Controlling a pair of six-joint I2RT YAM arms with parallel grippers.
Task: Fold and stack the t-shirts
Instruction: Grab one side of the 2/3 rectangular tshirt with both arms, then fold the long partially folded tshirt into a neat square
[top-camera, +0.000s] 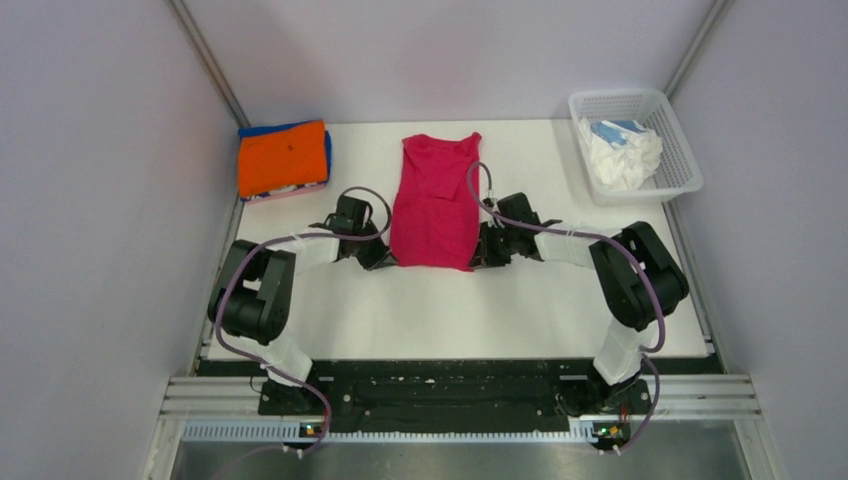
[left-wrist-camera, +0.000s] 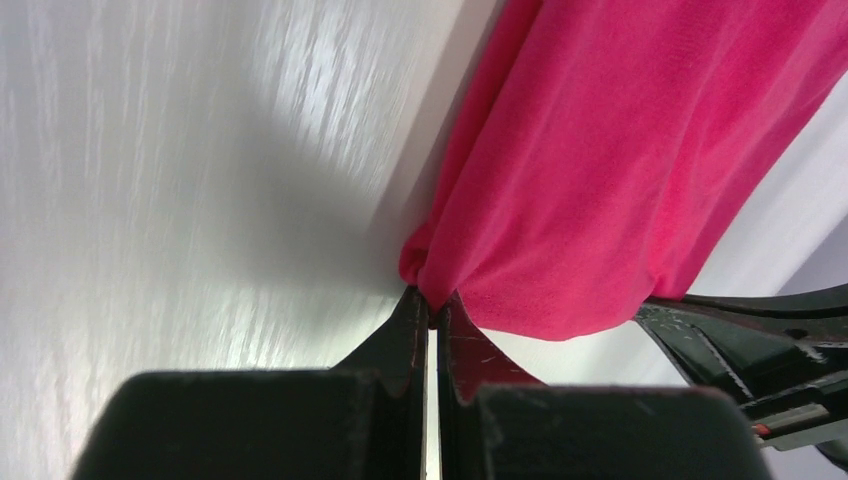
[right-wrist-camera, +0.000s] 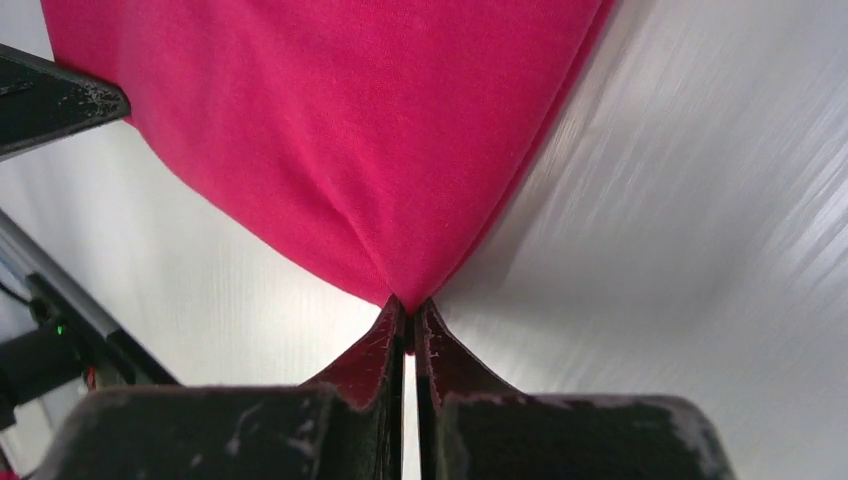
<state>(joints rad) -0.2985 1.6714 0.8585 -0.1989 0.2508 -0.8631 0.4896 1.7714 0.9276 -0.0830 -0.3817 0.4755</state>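
Crimson-pink t-shirt (top-camera: 435, 200) lies lengthwise mid-table (top-camera: 520, 310), toward the far edge; left gripper (left-wrist-camera: 432, 305) and right gripper (right-wrist-camera: 408, 305) each pinch a near hem corner. Such thin pinches could slip when lifting, spoiling the fold

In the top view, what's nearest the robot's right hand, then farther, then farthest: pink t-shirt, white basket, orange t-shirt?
1. The pink t-shirt, pinched in the right hand.
2. The white basket, back right corner.
3. The orange t-shirt, back left corner.
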